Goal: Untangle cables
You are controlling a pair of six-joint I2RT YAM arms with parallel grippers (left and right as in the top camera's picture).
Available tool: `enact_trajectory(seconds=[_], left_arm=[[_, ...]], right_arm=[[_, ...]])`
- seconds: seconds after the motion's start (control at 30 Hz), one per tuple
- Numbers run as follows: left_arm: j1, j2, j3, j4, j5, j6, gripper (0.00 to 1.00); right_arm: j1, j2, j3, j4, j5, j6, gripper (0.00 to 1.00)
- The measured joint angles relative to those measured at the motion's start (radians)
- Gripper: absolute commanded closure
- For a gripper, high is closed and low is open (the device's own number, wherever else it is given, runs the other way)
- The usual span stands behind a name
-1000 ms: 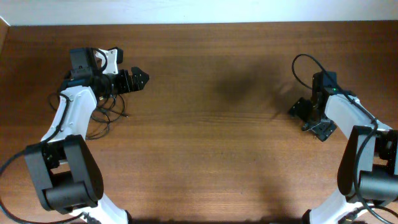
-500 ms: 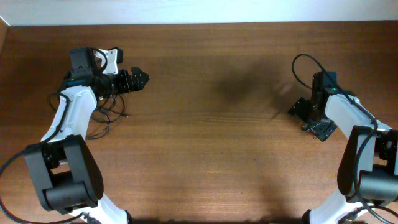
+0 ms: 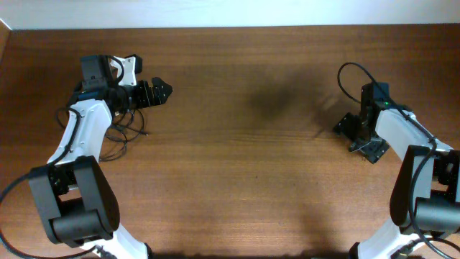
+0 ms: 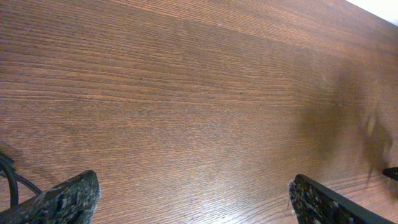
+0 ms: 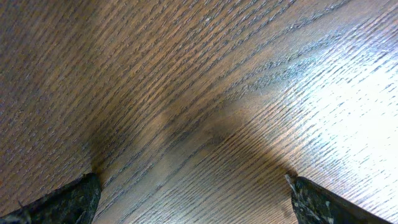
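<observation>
1. Now, your left gripper (image 3: 165, 91) has its jaws spread wide and holds nothing. In the left wrist view only bare table (image 3: 237, 165) shows in the gap.
2. You will find the cables (image 3: 122, 137) behind those jaws. They are a loose tangle of thin black loops lying on the wood beside the left arm's wrist, clear of the fingertips.
3. At the lower left edge of the left wrist view, a bit of black cord (image 4: 7, 177) sits just outside one finger. You cannot tell from that view which cord it is.
4. Your right gripper (image 3: 357, 138) is likewise released, with its jaws wide apart and only wood grain between them.
5. A dark shadow (image 5: 186, 134) lies on the wood ahead of the right jaws.
6. From the right jaws, the cables are well apart, across the table on the other arm's side.
</observation>
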Motion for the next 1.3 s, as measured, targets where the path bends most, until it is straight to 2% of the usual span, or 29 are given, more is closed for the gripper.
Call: enact_trajectory(seconds=[0.6, 0.67, 0.73, 0.77, 0.93, 1.3], left_arm=[[0.0, 0.0, 0.0, 0.0, 0.0, 0.0, 0.01], [0.0, 0.0, 0.0, 0.0, 0.0, 0.0, 0.01], [0.0, 0.0, 0.0, 0.0, 0.0, 0.0, 0.01], [0.0, 0.0, 0.0, 0.0, 0.0, 0.0, 0.01], [0.0, 0.0, 0.0, 0.0, 0.0, 0.0, 0.01], [0.0, -0.001, 0.0, 0.0, 0.0, 0.0, 0.01]], right_arm=[[0.0, 0.0, 0.0, 0.0, 0.0, 0.0, 0.02], [0.023, -0.005, 0.0, 0.0, 0.011, 0.002, 0.02], [0.105, -0.019, -0.009, -0.001, 0.024, 0.001, 0.02], [0.195, -0.047, -0.012, -0.003, 0.026, 0.0, 0.02], [0.38, -0.18, -0.012, -0.004, 0.026, 0.0, 0.02], [0.403, -0.732, -0.014, -0.006, 0.026, 0.001, 0.02]])
